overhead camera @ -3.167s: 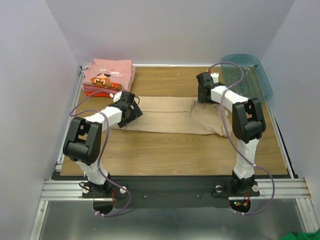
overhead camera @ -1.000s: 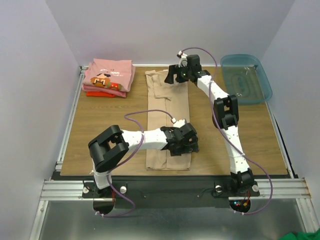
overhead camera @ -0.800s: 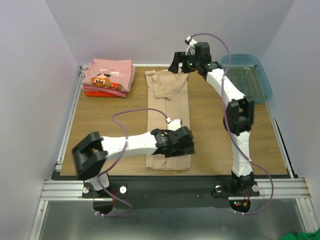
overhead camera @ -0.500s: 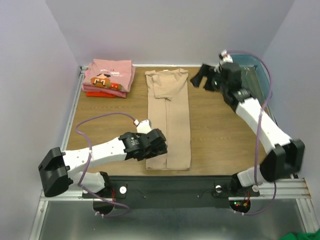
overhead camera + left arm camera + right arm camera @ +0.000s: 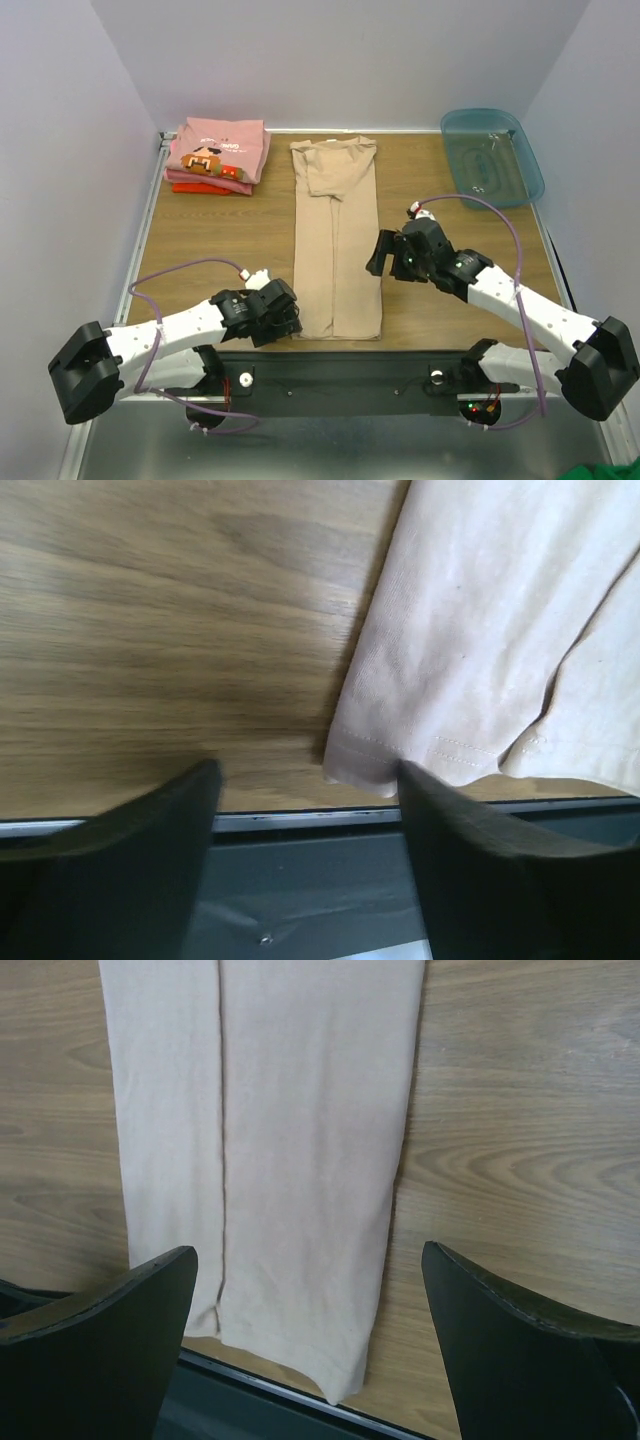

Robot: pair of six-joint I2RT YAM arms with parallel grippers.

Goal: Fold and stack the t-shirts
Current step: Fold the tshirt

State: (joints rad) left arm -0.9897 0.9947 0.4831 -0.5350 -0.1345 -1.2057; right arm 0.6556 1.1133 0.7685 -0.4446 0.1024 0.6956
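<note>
The tan t-shirt (image 5: 337,240) is seen as soft matt cloth w/ a fine weave, faint creases and a stitched hem; the pink t-shirt (image 5: 215,147) and the red-orange t-shirt (image 5: 205,187) under it are likewise matt cloth, the pink one w/ a printed front. The worktop (image 5: 220,250) is shown as smooth wood-grain board w/ a slight satin sheen, edged by a frame rail (image 5: 148,225) of bare silvery metal, and the bin (image 5: 500,140) is made out as glossy teal translucent plastic. The fingers (image 5: 470,860) of the left end effector (image 5: 308,780) and the right end effector (image 5: 308,1260) are seen as black, matt and smooth, prob. plastic.
</note>
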